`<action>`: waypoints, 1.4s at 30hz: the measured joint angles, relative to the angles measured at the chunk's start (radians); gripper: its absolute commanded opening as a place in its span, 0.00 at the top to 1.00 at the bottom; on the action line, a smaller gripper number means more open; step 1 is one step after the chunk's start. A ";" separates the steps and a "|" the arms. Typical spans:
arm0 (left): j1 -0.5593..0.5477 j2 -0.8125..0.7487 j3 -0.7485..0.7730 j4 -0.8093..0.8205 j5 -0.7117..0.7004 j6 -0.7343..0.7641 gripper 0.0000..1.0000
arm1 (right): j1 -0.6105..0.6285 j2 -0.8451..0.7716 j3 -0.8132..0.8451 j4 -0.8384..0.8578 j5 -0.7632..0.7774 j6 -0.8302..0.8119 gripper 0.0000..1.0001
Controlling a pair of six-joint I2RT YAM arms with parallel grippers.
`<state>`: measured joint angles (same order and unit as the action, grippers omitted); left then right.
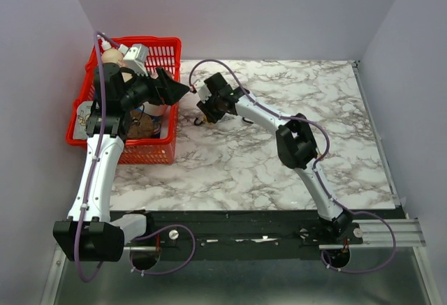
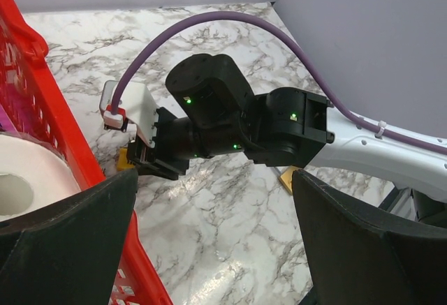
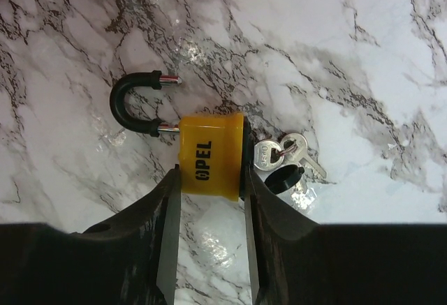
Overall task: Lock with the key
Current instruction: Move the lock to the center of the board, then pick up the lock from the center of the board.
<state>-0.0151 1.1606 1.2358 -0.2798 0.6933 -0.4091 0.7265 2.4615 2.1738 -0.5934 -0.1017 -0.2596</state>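
The yellow padlock [image 3: 211, 155] lies flat on the marble table [image 3: 363, 61] just beside the red basket [image 1: 150, 150]. Its black-sleeved shackle [image 3: 135, 106] is sprung open with one leg free, and a bunch of keys [image 3: 283, 158] sits at its bottom end. The right gripper [image 3: 211, 183] is closed against the two sides of the lock body, holding it. The left gripper [image 2: 216, 221] hangs over the basket's rim with its jaws spread wide and nothing between them, a white paper roll [image 2: 21, 179] below it inside the basket.
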 measured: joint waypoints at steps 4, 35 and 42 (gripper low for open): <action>0.000 -0.001 0.000 0.000 0.000 0.000 0.01 | 0.000 -0.028 -0.076 0.039 0.006 0.006 0.68; 0.001 -0.041 -0.034 0.013 0.024 -0.031 0.02 | 0.012 -0.321 -0.525 0.008 -0.010 0.014 0.42; 0.001 -0.046 -0.041 0.016 0.024 -0.031 0.02 | 0.023 -0.321 -0.525 0.016 0.040 0.026 0.75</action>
<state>-0.0143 1.1149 1.1950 -0.2634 0.7177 -0.4400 0.7490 2.1403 1.6485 -0.5770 -0.0620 -0.2333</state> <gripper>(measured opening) 0.982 0.494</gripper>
